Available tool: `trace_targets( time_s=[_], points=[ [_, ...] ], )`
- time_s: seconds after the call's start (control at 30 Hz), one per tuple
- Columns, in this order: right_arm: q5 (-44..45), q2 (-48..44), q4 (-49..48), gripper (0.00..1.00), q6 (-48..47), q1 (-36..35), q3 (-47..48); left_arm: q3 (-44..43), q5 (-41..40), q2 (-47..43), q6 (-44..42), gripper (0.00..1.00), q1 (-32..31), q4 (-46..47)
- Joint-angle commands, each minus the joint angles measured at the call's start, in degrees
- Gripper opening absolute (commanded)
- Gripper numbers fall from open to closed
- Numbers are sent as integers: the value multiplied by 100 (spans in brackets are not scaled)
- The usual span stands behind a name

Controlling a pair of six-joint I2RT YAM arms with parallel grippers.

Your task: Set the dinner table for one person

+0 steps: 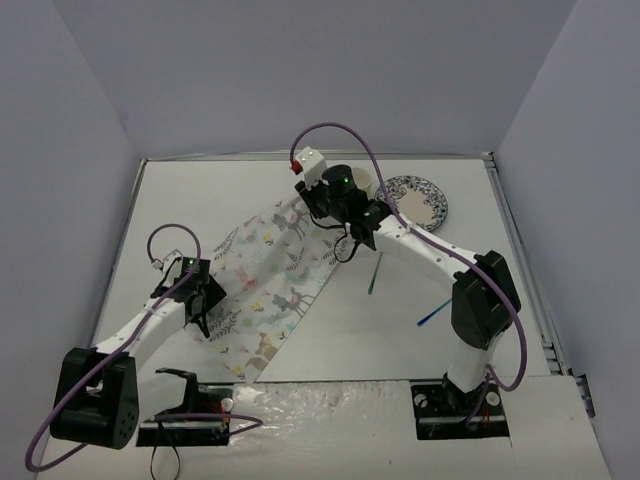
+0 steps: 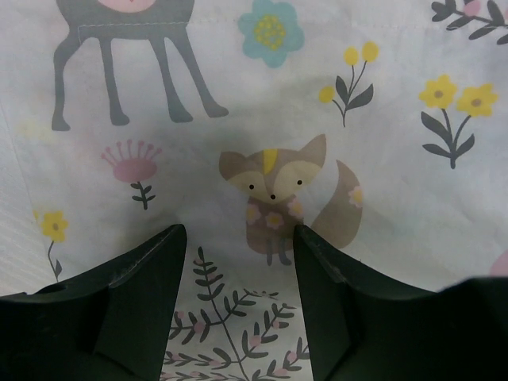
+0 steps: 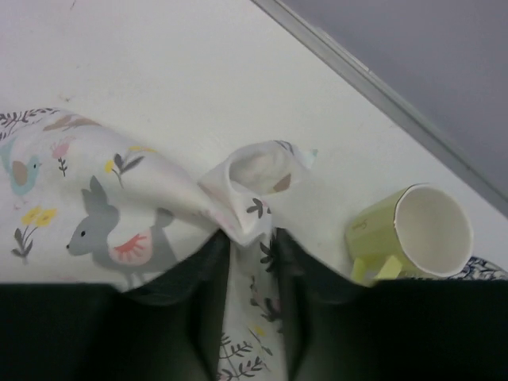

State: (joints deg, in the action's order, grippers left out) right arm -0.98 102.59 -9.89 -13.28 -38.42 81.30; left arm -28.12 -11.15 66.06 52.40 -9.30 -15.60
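The white dinner table [image 1: 200, 200] carries a floral animal-print cloth placemat [image 1: 270, 285] that lies diagonally from near left to far middle. My right gripper [image 1: 325, 215] is shut on the placemat's far corner. In the right wrist view the cloth [image 3: 95, 182] bunches up between the jaws of that gripper [image 3: 252, 238]. My left gripper [image 1: 205, 305] hovers open over the placemat's near-left part. In the left wrist view a fox print [image 2: 274, 190] shows just beyond the tips of the left gripper [image 2: 236, 234].
A light green mug [image 3: 413, 234] stands just right of the right gripper, mostly hidden in the top view [image 1: 362, 178]. A patterned plate [image 1: 417, 200] sits at the far right. A green utensil [image 1: 375, 275] and a blue utensil [image 1: 432, 317] lie right of the placemat.
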Motion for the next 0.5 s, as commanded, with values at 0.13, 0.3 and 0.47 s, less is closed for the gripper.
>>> trace_targets(
  time_s=[0.13,0.3,0.47],
  points=[
    [672,289,317,76,879,375,-279,5,136,81,86,53,127,-218],
    [245,41,366,83,1102,416,-585,-119,41,108,71,53,233,-330],
    [-145,-278,382,84,1244,507,-734,-226,1,196,44,53,481,-496]
  ],
)
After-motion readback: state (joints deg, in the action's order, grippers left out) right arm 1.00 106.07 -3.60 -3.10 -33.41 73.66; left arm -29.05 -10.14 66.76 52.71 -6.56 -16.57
